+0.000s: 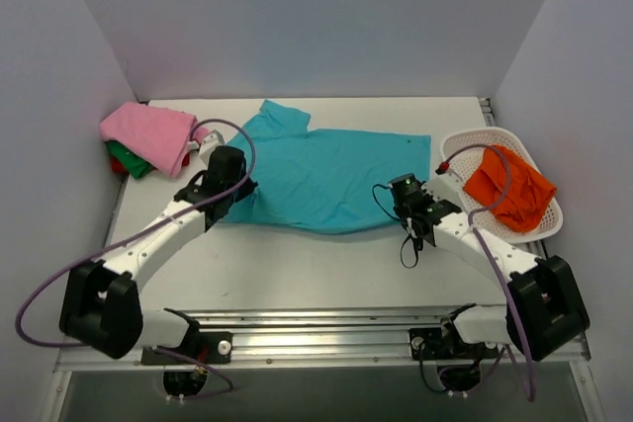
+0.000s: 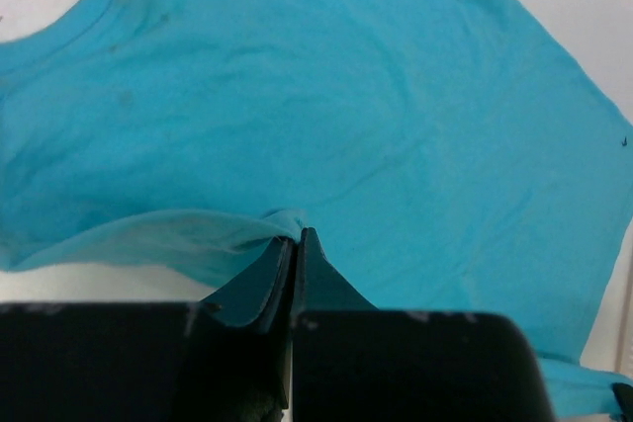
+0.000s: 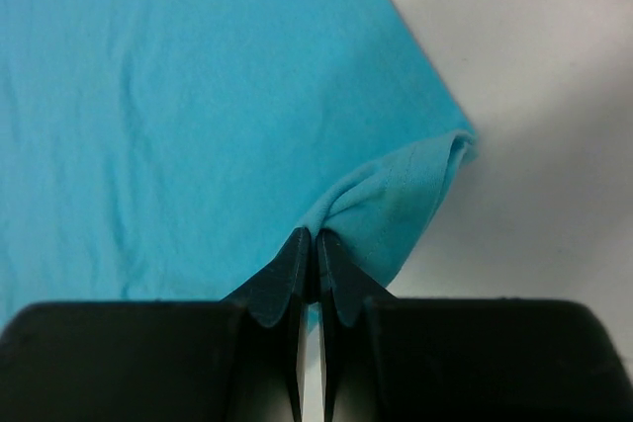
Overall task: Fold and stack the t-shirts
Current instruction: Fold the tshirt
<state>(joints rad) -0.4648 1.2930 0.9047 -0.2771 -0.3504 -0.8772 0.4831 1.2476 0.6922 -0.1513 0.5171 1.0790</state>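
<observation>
Since the teal t-shirt (image 1: 326, 177) lies spread flat across the middle of the table (image 1: 316, 264), collar (image 2: 54, 32) to the left and hem to the right, the two arms take it along its near edge, well apart from each other. The left gripper (image 2: 295, 240) has its jaws pressed together on a lifted fold of that edge at the sleeve end. The right gripper (image 3: 315, 236) is clamped the same way on the near corner of the hem, where the cloth bunches into a small peak. Pinching two points on one long edge looks like preparation for carrying that edge over toward the far side, so the shirt would fold lengthwise without twisting or dragging; the fold itself is not yet made.

In the far left corner a pink t-shirt (image 1: 148, 133) sits on top of a green t-shirt (image 1: 129, 160) and a red t-shirt (image 1: 116, 164), probably the stack this one is meant to join. At the right an orange t-shirt (image 1: 509, 188) lies crumpled in a white lattice basket (image 1: 475, 137), apparently waiting its turn.

No brand, label or print can be read on any shirt, the basket or the arms. A few tiny dark specks show on the teal cloth, too small to identify
</observation>
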